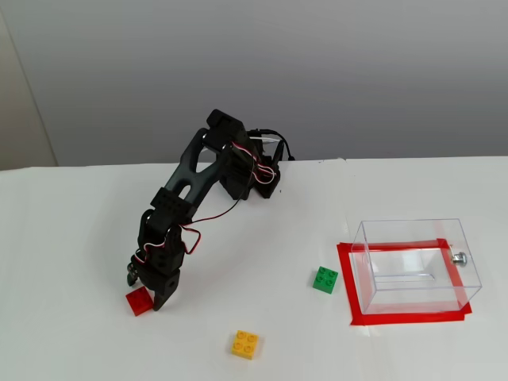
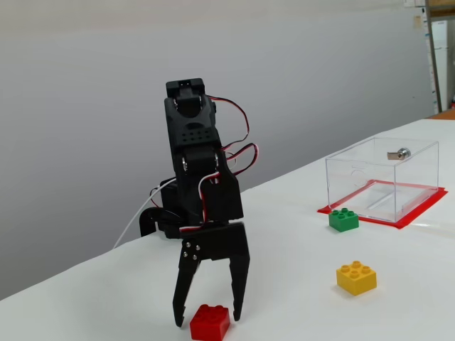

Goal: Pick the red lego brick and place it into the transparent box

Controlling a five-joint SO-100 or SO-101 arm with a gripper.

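Observation:
The red lego brick [image 1: 139, 302] [image 2: 210, 322] lies on the white table at the left in both fixed views. My gripper [image 1: 143, 292] [image 2: 206, 317] is open and lowered over it, one finger on each side of the brick, tips close to the table. The jaws are spread wider than the brick and do not visibly press on it. The transparent box [image 1: 415, 264] [image 2: 384, 178] stands far to the right on a red tape frame, a small silver knob on one wall.
A green brick [image 1: 325, 279] [image 2: 343, 219] lies just left of the box. A yellow brick [image 1: 245, 344] [image 2: 356, 278] sits nearer the front edge of the table. The arm's base [image 1: 262, 178] stands at the back of the table.

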